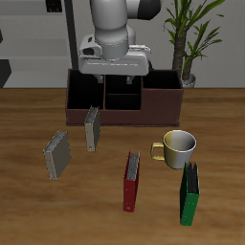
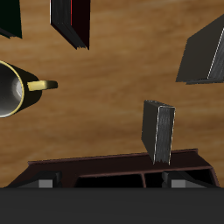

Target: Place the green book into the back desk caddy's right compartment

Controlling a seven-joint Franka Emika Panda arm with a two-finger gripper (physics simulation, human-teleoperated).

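The green book (image 1: 190,194) stands on edge near the table's front edge, just in front of the mug, and its corner shows in the wrist view (image 2: 8,19). The back desk caddy (image 1: 122,113) is a long dark reddish-brown box at the back of the table. Its right compartment (image 1: 163,99) holds nothing that I can see. My gripper (image 1: 115,87) hangs open just above the caddy's middle section, far from the green book, with nothing between its fingers. The wrist view shows the caddy's rim (image 2: 114,162) directly below the gripper (image 2: 114,181).
A red book (image 1: 131,180) stands beside the green one. Two grey books (image 1: 93,127) (image 1: 57,153) stand in front of the caddy. A yellow-rimmed mug (image 1: 178,148) sits between the caddy and the green book. A potted plant (image 1: 191,38) stands behind the caddy.
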